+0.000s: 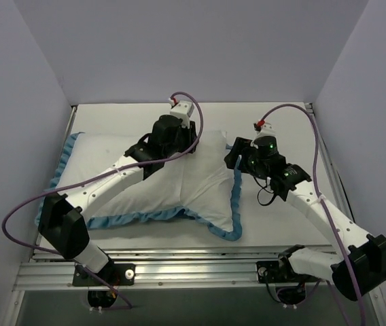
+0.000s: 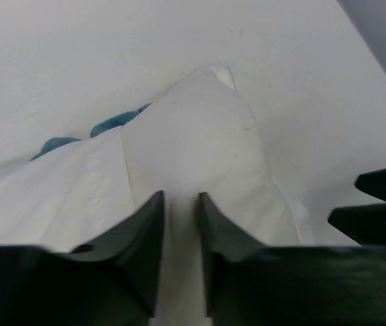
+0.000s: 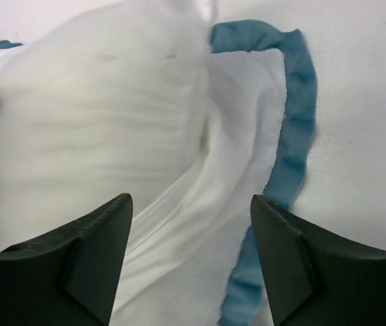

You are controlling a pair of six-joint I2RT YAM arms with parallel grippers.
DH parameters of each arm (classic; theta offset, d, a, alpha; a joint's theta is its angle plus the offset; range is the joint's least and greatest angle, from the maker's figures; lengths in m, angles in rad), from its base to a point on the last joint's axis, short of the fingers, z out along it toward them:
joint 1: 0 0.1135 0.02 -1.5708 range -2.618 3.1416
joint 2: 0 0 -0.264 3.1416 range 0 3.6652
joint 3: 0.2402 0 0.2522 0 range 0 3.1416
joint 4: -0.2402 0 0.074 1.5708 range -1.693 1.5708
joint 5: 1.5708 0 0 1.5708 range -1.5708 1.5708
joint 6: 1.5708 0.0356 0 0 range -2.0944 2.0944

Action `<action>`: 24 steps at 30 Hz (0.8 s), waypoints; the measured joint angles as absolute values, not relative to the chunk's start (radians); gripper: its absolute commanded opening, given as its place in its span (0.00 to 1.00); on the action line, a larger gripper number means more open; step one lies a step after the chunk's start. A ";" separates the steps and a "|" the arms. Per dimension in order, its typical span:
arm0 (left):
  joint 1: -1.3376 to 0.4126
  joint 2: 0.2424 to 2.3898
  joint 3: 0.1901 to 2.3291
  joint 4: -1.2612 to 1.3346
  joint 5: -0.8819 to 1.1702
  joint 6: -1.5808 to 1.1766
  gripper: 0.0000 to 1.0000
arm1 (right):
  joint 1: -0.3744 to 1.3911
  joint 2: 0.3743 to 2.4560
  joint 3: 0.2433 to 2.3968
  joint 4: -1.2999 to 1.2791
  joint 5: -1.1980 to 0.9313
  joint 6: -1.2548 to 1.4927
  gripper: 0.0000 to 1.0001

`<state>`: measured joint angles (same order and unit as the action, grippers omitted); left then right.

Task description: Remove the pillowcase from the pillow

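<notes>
Got a plump white pillow (image 2: 206, 142) mid table (image 1: 111, 115), corner poking out of the thin, blue-ruffled pillowcase (image 1: 210, 204). Left gripper (image 2: 179, 200) at its 1 o'clock corner, fingers barely parted over cloth. Right gripper (image 3: 189, 204) at 3 o'clock, spread wide, empty.

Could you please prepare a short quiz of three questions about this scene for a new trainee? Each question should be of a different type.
1. True or false: the right tool stands with its jaws wide apart and holds nothing.
2. What colour is the ruffled edging of the pillowcase? A) red B) light blue C) green
3. Fill in: the ____ arm reaches across the pillow toward its far corner.

Key: 1 true; 2 B; 3 left arm.
</notes>
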<state>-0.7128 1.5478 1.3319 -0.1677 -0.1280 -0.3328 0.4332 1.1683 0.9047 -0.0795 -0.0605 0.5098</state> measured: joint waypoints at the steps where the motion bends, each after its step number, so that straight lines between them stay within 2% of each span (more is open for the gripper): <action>1: -0.712 1.565 1.350 -0.168 -0.134 -0.321 0.53 | 0.456 1.156 0.923 -0.099 -0.028 0.514 0.70; 3: -0.711 1.571 1.379 -0.168 -0.147 -0.301 0.65 | 0.530 1.121 0.941 -0.140 0.031 0.534 0.71; 4: -0.711 1.568 1.394 -0.168 -0.154 -0.296 0.77 | 0.569 1.103 0.941 -0.159 0.051 0.551 0.71; 5: -0.711 1.563 1.415 -0.165 -0.159 -0.289 0.77 | 0.607 1.083 0.940 -0.185 0.068 0.569 0.71; 6: -0.712 1.554 1.426 -0.164 -0.163 -0.278 0.83 | 0.656 1.061 0.929 -0.191 0.090 0.593 0.71; 8: -0.716 1.523 1.428 -0.177 -0.167 -0.260 0.86 | 0.733 1.016 0.890 -0.205 0.133 0.642 0.71; 12: -0.761 1.469 1.428 -0.215 -0.150 -0.183 0.86 | 0.865 0.967 0.800 -0.228 0.186 0.741 0.71; 20: -0.840 1.578 1.429 -0.357 -0.055 -0.050 0.86 | 0.892 0.964 0.673 -0.211 0.234 0.854 0.70; 22: -0.838 1.631 1.429 -0.386 -0.057 -0.028 0.81 | 0.899 0.965 0.674 -0.191 0.248 0.865 0.70; 24: -0.838 1.673 1.429 -0.400 -0.070 -0.014 0.67 | 0.905 0.970 0.677 -0.178 0.262 0.868 0.70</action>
